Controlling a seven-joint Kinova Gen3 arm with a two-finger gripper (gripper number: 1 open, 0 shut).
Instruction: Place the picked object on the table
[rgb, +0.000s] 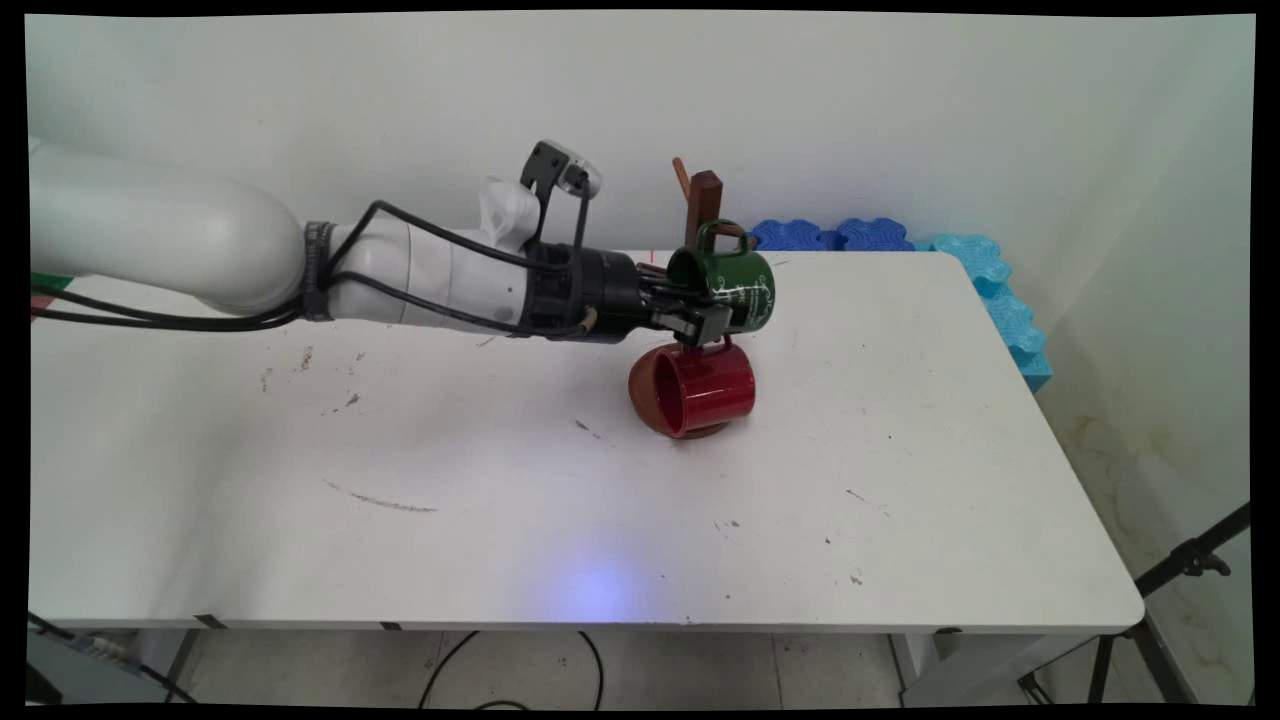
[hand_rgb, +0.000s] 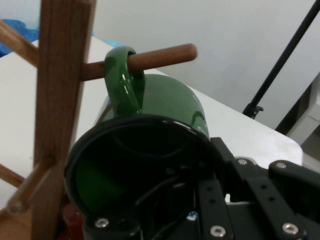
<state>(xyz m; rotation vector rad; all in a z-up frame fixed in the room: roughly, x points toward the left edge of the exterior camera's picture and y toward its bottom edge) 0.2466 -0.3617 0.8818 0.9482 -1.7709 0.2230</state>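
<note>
The black two-finger gripper (rgb: 700, 318) is clamped on the rim of the glossy green enamel mug (rgb: 728, 285), whose handle is threaded over a peg of the wooden mug rack (hand_rgb: 60, 120); any sideways pull risks tipping the rack onto the red ceramic mug (rgb: 695, 392) hanging below, above the white desk (rgb: 900, 450).

the black gripper (rgb: 700, 315) reaches level from the left to the green mug (rgb: 728, 288), apparently gripping its rim. the mug's handle loops on a wooden rack (rgb: 703, 197). a red mug (rgb: 692, 390) hangs just below, above the white table (rgb: 500, 480).
</note>
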